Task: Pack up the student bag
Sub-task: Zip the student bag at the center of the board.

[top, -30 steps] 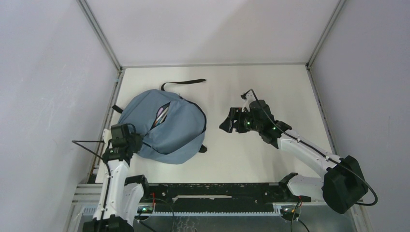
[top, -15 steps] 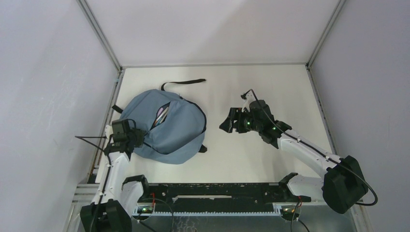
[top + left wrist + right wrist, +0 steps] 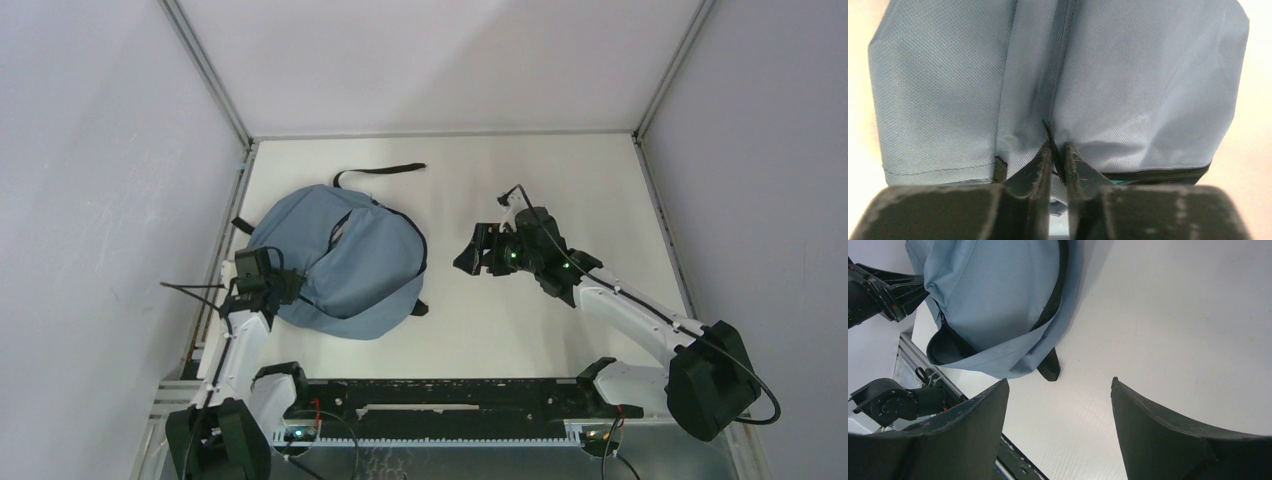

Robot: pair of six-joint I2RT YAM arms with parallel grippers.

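The slate-blue student bag (image 3: pixel 350 270) lies on the left half of the table, its zipper slit (image 3: pixel 338 230) gaping only slightly near the top. My left gripper (image 3: pixel 290 285) is at the bag's near-left edge. In the left wrist view its fingers (image 3: pixel 1043 160) stand almost together, pinching a thin dark strip of the bag's zipper seam (image 3: pixel 1050 132) amid blue fabric (image 3: pixel 1128 75). My right gripper (image 3: pixel 468 255) hovers open to the right of the bag, with nothing between its fingers (image 3: pixel 983 410). From the right wrist the bag (image 3: pixel 993 290) shows at upper left.
A black strap (image 3: pixel 385 172) trails from the bag's top toward the back of the table. A black buckle tab (image 3: pixel 1049 371) pokes out at the bag's near-right edge. Grey walls enclose the white table (image 3: pixel 560 190) on three sides.
My left gripper has crept forward along the bag's left edge and its fingers have narrowed onto the seam. The bag's opening has drawn in, hiding the striped contents. The right arm has not moved.
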